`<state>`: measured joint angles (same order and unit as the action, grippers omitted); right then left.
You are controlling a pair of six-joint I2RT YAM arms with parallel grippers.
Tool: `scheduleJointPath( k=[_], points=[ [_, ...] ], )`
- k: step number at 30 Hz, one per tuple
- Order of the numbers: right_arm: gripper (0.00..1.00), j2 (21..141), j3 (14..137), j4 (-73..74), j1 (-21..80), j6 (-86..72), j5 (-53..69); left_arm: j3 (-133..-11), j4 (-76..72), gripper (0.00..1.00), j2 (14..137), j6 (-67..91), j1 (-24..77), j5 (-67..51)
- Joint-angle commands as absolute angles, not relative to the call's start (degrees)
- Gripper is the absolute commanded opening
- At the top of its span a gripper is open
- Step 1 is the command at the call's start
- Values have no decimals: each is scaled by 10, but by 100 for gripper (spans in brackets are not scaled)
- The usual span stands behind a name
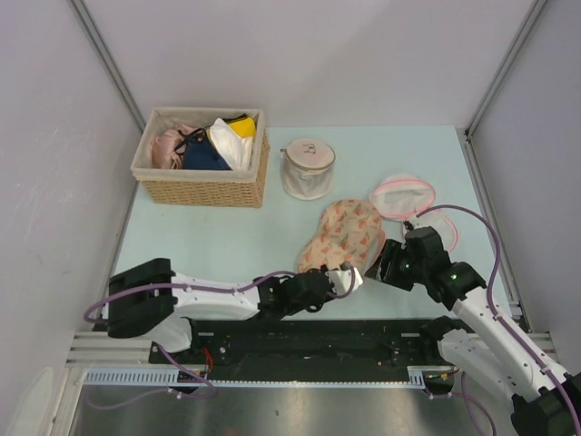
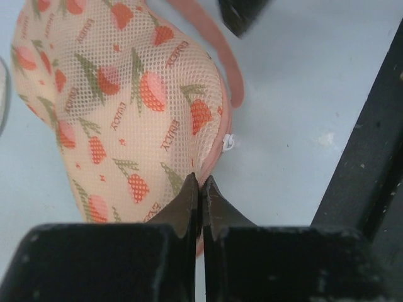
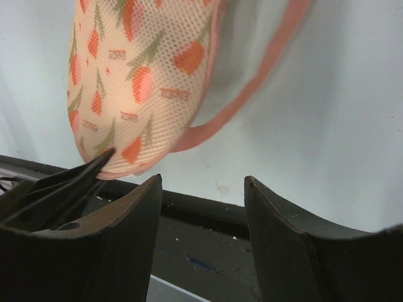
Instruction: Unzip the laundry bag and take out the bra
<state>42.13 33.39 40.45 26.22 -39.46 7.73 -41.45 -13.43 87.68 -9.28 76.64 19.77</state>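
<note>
The laundry bag [image 1: 343, 234], cream-peach mesh with pink-red prints and a pink edge, is at the table's near middle, its near end held up off the table. My left gripper [image 1: 350, 278] is shut on its near pink edge, as the left wrist view [image 2: 201, 182] shows. The bag [image 2: 119, 107] fills that view, with a small white zipper pull [image 2: 228, 143] on its right rim and a pink loop strap [image 2: 217, 56] beyond. My right gripper [image 1: 386, 266] is open and empty just right of the bag's near end [image 3: 132, 75]; its jaws [image 3: 201, 184] stand wide apart over the table edge. The bra is hidden.
A wicker basket [image 1: 201, 189] of garments stands at the back left. A small cylindrical white mesh bag [image 1: 307, 171] is behind the pouch. A round white mesh bag with a pink rim [image 1: 404, 195] lies to the right. The black mounting rail [image 3: 208, 217] runs along the near edge.
</note>
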Motion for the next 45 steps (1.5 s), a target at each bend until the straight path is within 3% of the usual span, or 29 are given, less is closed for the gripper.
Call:
scheduleJointPath(
  k=[1,13,34,45],
  points=[
    [58,398,355,396,267,-403,69,-459,-90,0,808,-25,729,142],
    [57,356,357,339,266,-417,114,-475,-83,1,752,-4,658,54],
    [57,430,357,236,292,-398,101,-525,-44,0,769,44,627,-11],
    [58,432,357,250,292,-384,103,-562,-16,0,792,56,618,-23]
  ],
)
